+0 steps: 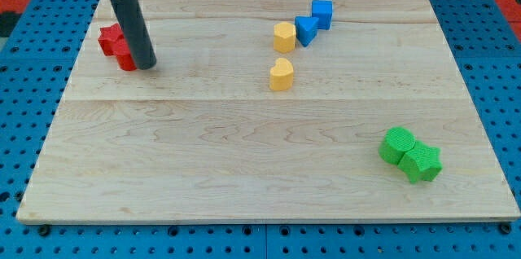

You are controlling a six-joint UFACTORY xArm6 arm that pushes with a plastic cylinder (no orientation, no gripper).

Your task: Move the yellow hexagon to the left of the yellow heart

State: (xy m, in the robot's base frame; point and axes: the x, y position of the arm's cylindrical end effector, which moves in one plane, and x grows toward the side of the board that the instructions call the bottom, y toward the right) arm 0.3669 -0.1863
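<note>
The yellow hexagon sits at the view's upper middle of the wooden board, touching a blue block. The yellow heart lies just below the hexagon, a small gap apart. My tip is far to the view's left of both yellow blocks, right beside the red blocks at the board's upper left. The rod partly hides the red blocks.
A second blue block sits up and right of the first one. Two green blocks lie together at the view's lower right. Blue pegboard surrounds the board.
</note>
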